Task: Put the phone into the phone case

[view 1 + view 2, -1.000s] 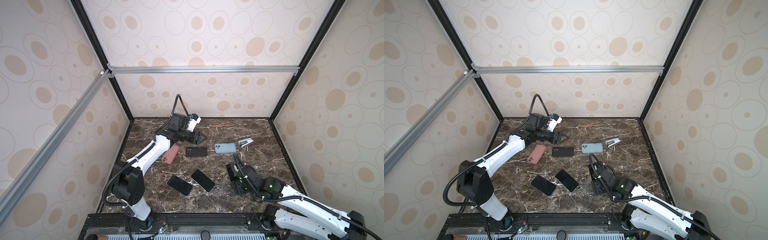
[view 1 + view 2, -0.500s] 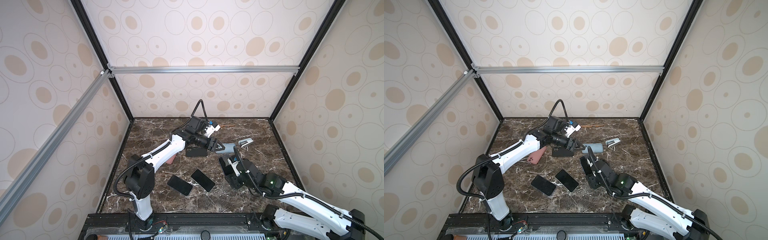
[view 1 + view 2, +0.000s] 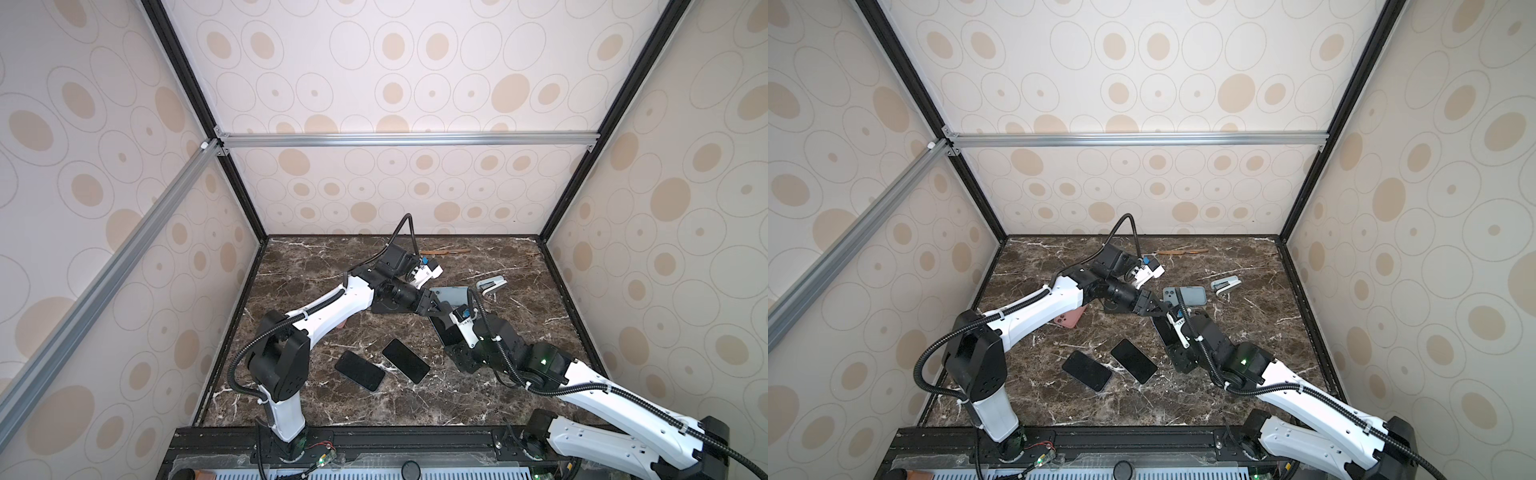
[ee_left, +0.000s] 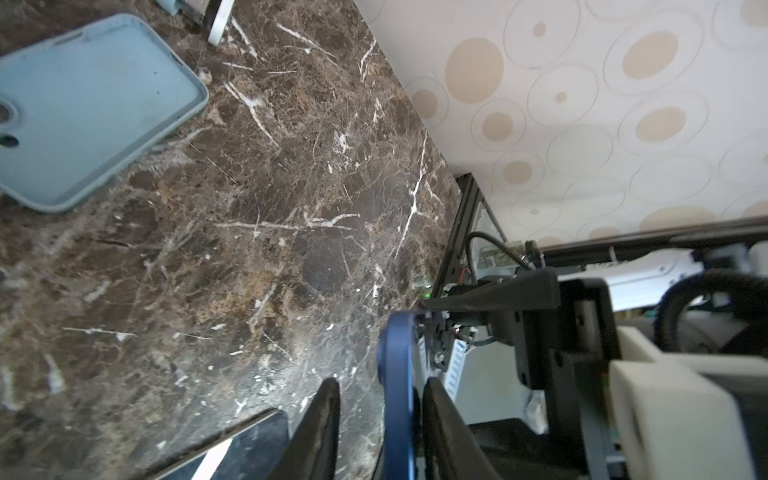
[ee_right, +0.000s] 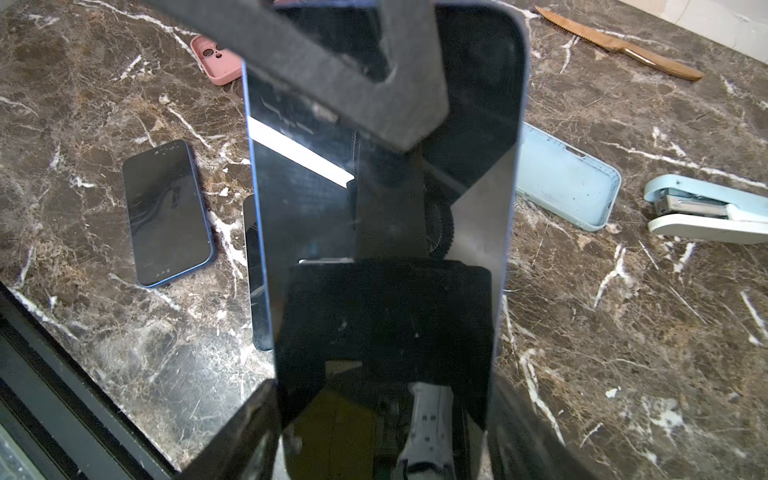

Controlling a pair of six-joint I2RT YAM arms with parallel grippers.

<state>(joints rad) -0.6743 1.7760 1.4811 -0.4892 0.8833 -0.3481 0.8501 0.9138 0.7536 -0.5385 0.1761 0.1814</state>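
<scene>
Holding the phone (image 5: 311,232) by its long edges, the right gripper (image 5: 384,380) is clamped on it, with the phone lifted off the table (image 5: 623,332). The left gripper (image 4: 380,386) straddles the phone's far end. The left wrist view shows a gap between one finger (image 4: 328,415) and the phone's blue rim, so the jaws are apart, not clamped. This looks like a mid-air handover or regrip.

Risks:
- If the right gripper lets go before the left bites, the phone drops, likely onto the spare phone (image 5: 255,270) lying right under it.
- The left gripper's bite is only at the very end, on glossy glass. The phone could pivot or slip out.
- With both arms clamped and moving out of sync, the phone could twist or the grippers collide, since they sit very close in both top views.
- The light blue case (image 5: 561,183), the nearest case and the probable target, lies open-side up on the table with nothing pinning it. Pressing the phone in at an angle could make it slide or tip.
- If the camera end doesn't match the case cutout, the phone won't seat. I can't tell the phone's orientation from here.
</scene>
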